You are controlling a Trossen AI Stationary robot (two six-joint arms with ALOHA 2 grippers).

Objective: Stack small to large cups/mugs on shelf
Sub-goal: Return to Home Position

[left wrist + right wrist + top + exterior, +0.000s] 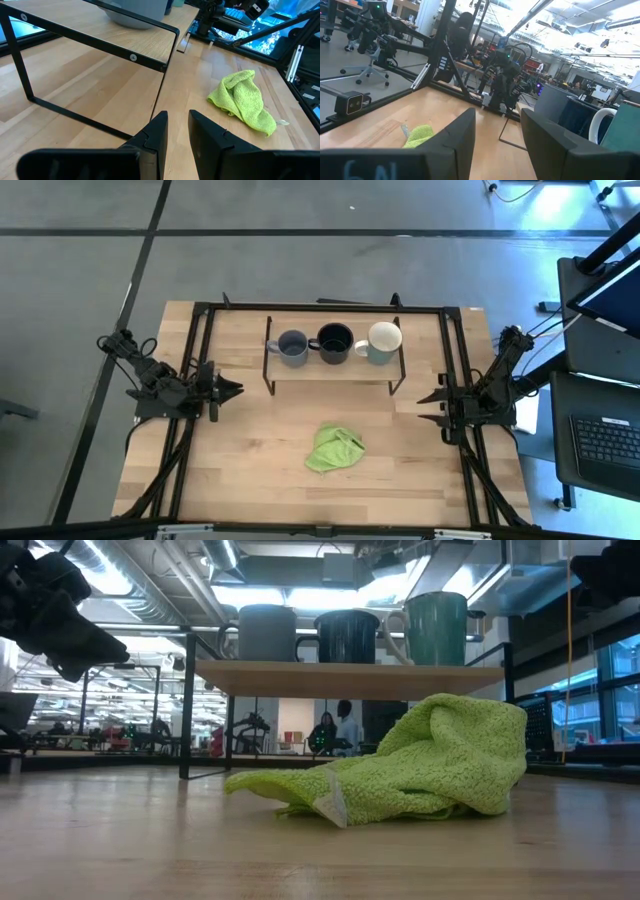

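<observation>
Mugs stand three in a row on the shelf (330,370), which sits toward the far edge of the tabletop (250,470). From above, the grey-blue mug (293,347) is on the left, the black mug (334,342) in the middle and the green mug (383,340) on the right, each close against its neighbour. A crumpled green cloth (334,448) lies on the tabletop in front of the shelf, apart from it. The left gripper (234,390) hangs just off the shelf's left end, pointing inward. The right gripper (424,408) hangs off the right end, also pointing inward. Neither touches anything.

From tabletop height, the cloth fills the foreground. Behind it, the three mugs stand upright on the shelf board in the same left-to-right order. The left arm is a dark shape at the upper left. People (335,727) stand far off in the room behind.

From the left wrist, the left gripper's fingers (157,135) are a narrow gap apart and hold nothing. Ahead are the shelf's black frame, the base of the grey-blue mug on the board, and the cloth farther off.

From the right wrist, the right gripper's fingers (462,135) stand wider apart, also empty. The cloth, the green mug's handle and the left arm across the tabletop are visible past them.
</observation>
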